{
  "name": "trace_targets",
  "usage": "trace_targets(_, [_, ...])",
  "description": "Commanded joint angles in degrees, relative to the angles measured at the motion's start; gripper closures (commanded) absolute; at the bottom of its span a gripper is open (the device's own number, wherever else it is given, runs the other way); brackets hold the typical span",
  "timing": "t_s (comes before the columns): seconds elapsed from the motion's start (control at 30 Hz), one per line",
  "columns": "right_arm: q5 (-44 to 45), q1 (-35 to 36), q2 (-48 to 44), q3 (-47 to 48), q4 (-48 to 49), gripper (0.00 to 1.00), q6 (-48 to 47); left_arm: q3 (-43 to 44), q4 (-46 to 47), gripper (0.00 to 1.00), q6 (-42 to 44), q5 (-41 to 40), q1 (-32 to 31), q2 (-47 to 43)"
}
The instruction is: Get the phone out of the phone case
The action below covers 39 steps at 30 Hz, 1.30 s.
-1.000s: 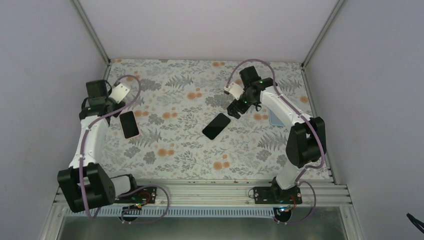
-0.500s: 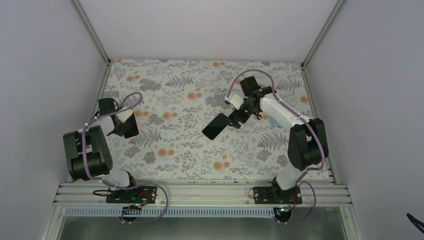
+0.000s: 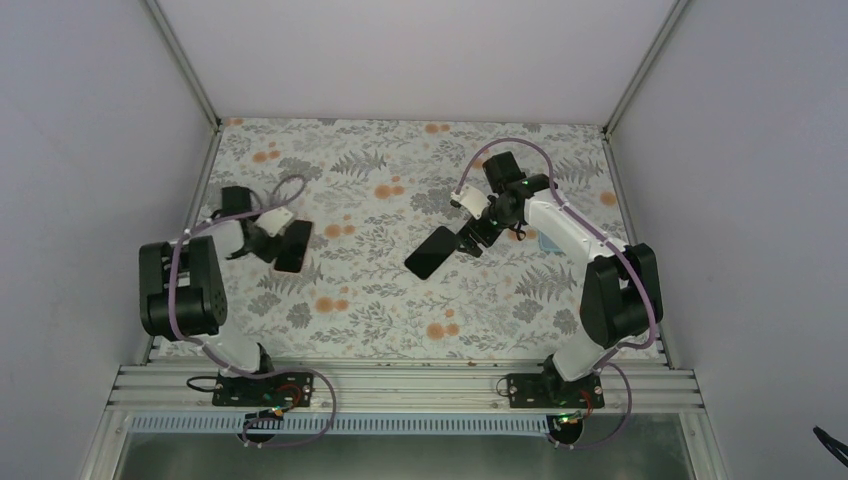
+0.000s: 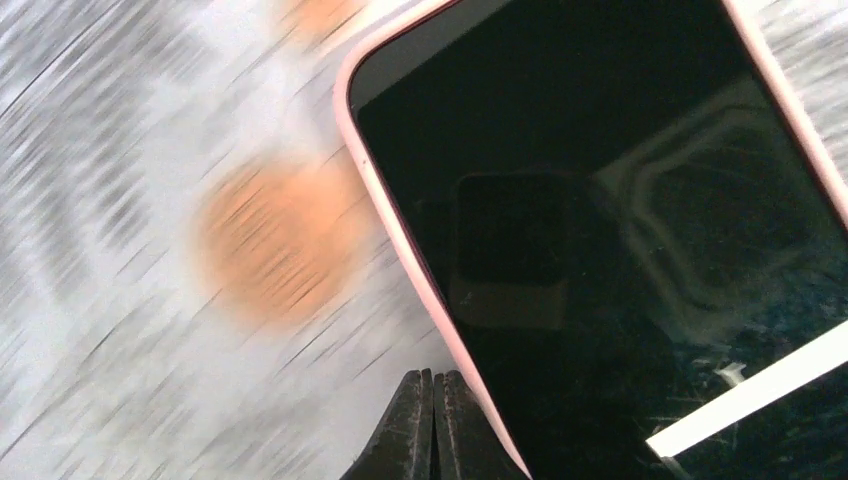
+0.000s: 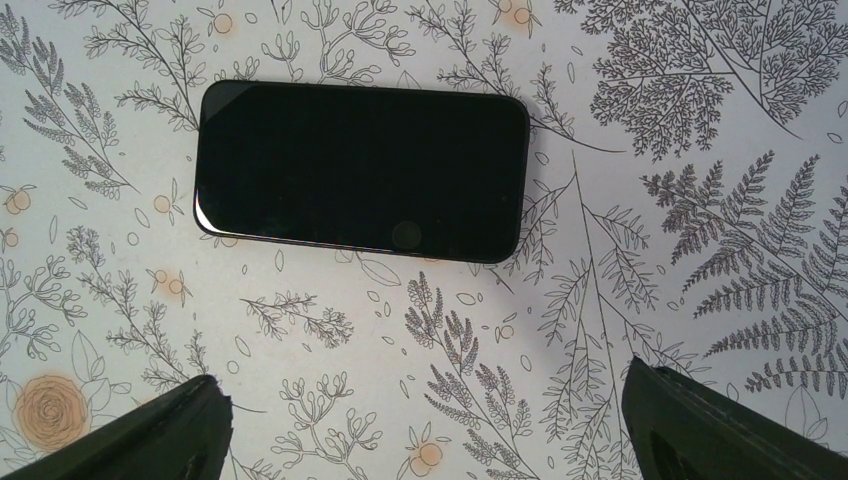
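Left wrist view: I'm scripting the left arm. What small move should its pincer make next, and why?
Probably keep the shut left pincer pushing right against the rim of the pink phone case to bring it toward the middle of the table: its tips sit beside that rim, with the black-screened phone seated inside.

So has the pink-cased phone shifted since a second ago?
Yes. The pink-cased phone has slid right, away from the left edge of the table and toward its middle.

A black phone (image 4: 620, 250) sits in a pink case (image 4: 432, 300), lying flat, I think. A bare phone (image 5: 360, 187) lies flat, screen up.
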Motion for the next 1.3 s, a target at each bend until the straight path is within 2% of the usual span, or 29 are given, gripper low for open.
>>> trace_targets(0.0, [-0.3,0.5,-0.8,0.2,0.2,0.00,0.3,0.4,-9.1,0.98,-4.5,13.7,-12.4,3.7])
trace_targets(0.1, [0.6,0.5,-0.8,0.3,0.1,0.00,-0.4,1.1,-7.3,0.98,-6.5,12.6,-21.6,4.3])
trace_targets(0.17, [0.2,0.5,-0.5,0.6,-0.6,0.00,-1.1,2.0,-7.8,0.98,-5.7,12.4,-24.9,5.1])
trace_targets(0.3, [-0.1,0.5,0.2,1.7,-2.5,0.00,-2.0,5.3,-12.2,0.98,-3.0,20.8,-27.9,7.0])
trace_targets(0.5, [0.6,0.3,0.8,2.0,-3.1,0.00,-2.4,9.2,-14.4,0.98,0.1,24.2,-31.3,8.7])
trace_targets(0.63, [-3.3,1.2,1.2,1.9,-4.6,0.00,-6.7,10.5,-14.8,0.98,0.4,20.7,-31.4,8.2])
trace_targets(0.73, [-3.0,3.9,1.2,1.6,-3.9,0.00,-12.7,8.6,-12.5,0.98,0.2,15.6,-30.5,3.2])
trace_targets(0.77, [-2.1,4.6,2.7,2.0,-3.7,0.00,-14.0,8.2,-11.9,0.94,0.2,14.0,-29.9,1.2])
trace_targets(0.8, [-1.8,5.1,4.1,3.2,-4.2,0.00,-15.3,7.9,-11.4,0.85,0.0,12.6,-29.1,-0.8])
trace_targets(0.9, [-4.3,5.8,11.2,12.1,-10.3,0.00,-18.3,8.2,-11.7,0.52,-0.4,11.8,-25.8,-7.0])
trace_targets(0.93, [-5.4,6.6,13.4,14.9,-12.5,0.00,-19.0,8.2,-11.7,0.44,-0.4,11.6,-24.5,-8.9])
trace_targets(0.97, [-6.3,7.5,15.3,16.8,-14.6,0.00,-20.0,8.4,-11.9,0.42,-0.2,11.0,-23.4,-10.1])
trace_targets(1.0, [-6.6,8.9,16.6,18.1,-15.8,0.04,-21.0,8.5,-11.9,0.42,-0.1,10.0,-22.3,-10.9])
trace_targets(1.07, [-5.2,12.3,18.4,18.1,-15.7,0.10,-21.9,8.8,-11.6,0.49,-0.5,6.8,-20.0,-11.7])
trace_targets(1.1, [-4.2,14.2,19.4,17.9,-14.9,0.24,-21.6,8.9,-11.2,0.51,-1.0,5.4,-18.4,-12.0])
trace_targets(1.17, [-2.5,17.3,22.3,18.8,-15.3,0.51,-19.9,9.3,-10.9,0.28,-1.5,4.0,-14.6,-12.8])
trace_targets(1.2, [-2.0,18.7,24.0,19.3,-16.1,0.69,-19.6,9.1,-10.6,0.16,-1.3,3.9,-12.9,-13.7])
trace_targets(1.23, [-1.6,19.9,25.3,19.6,-16.6,0.82,-19.2,8.7,-10.1,0.03,-1.1,4.2,-11.1,-15.0])
trace_targets(1.27, [-1.0,21.0,26.0,19.2,-16.3,0.83,-18.8,8.3,-9.9,0.00,-0.5,4.8,-9.4,-16.9])
